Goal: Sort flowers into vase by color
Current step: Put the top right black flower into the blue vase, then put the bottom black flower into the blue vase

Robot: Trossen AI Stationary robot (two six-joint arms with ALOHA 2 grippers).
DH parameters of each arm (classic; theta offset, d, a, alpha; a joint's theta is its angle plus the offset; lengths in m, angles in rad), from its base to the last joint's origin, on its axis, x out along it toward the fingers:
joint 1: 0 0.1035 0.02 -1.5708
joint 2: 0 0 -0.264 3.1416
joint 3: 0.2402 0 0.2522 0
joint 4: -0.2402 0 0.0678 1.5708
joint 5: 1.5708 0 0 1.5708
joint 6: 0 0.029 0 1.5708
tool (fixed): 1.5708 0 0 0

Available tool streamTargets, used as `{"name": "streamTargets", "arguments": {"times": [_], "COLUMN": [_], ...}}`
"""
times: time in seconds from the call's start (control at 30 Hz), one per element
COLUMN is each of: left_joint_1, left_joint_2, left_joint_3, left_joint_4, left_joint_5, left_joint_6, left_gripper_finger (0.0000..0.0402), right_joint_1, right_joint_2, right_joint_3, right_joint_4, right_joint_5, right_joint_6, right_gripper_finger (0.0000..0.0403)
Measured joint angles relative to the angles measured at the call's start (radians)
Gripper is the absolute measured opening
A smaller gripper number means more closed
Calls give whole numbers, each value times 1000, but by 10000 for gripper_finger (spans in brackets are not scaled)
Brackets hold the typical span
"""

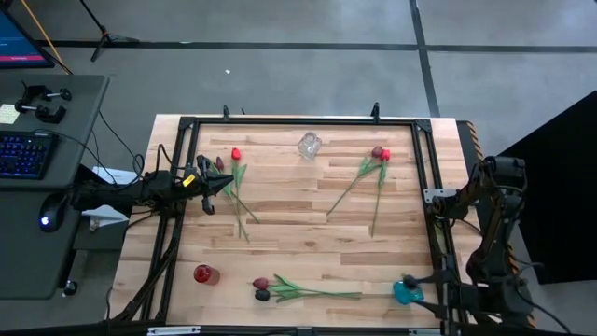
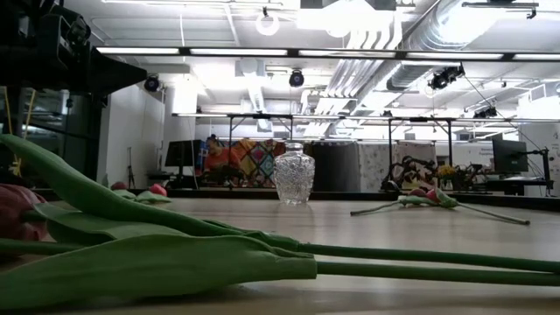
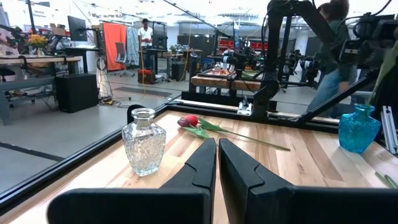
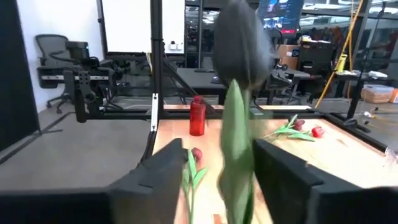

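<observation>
The right gripper (image 4: 214, 180) has its jaws parted around a near-black tulip (image 4: 239, 50) standing upright between them in the blue vase, over the table's right near corner. The left gripper (image 3: 217, 163), closed and empty, waits by the left edge.

Both arms were dark, built of jointed black segments with black cables along them. The left hand (image 3: 217, 163) had two matte black, wedge-shaped fingers (image 3: 200, 165) tapering to narrow tips. The right hand (image 4: 219, 177) had matching broad, flat-faced dark fingers (image 4: 163, 171). A small yellow marking showed near the left wrist.
</observation>
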Motion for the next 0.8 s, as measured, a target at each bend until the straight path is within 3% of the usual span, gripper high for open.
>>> {"name": "streamTargets", "arguments": {"times": [0.13,0.53,0.67,0.8], "left_joint_1": [0,0,0,0], "left_joint_2": [0,0,0,0], "left_joint_3": [0,0,0,0], "left_joint_4": [0,0,0,0], "left_joint_5": [0,0,0,0], "left_joint_6": [0,0,0,0], "left_gripper_finger": [8,8,8,8], "right_joint_1": [33,83,15,-133], "right_joint_2": [-21,-187,-290,-371], "right_joint_3": [1,1,1,1], "right_joint_4": [91,127,128,126], "right_joint_5": [0,0,0,-1], "right_joint_6": [-87,-236,-306,-365], "right_gripper_finger": [218,222,222,222]}}
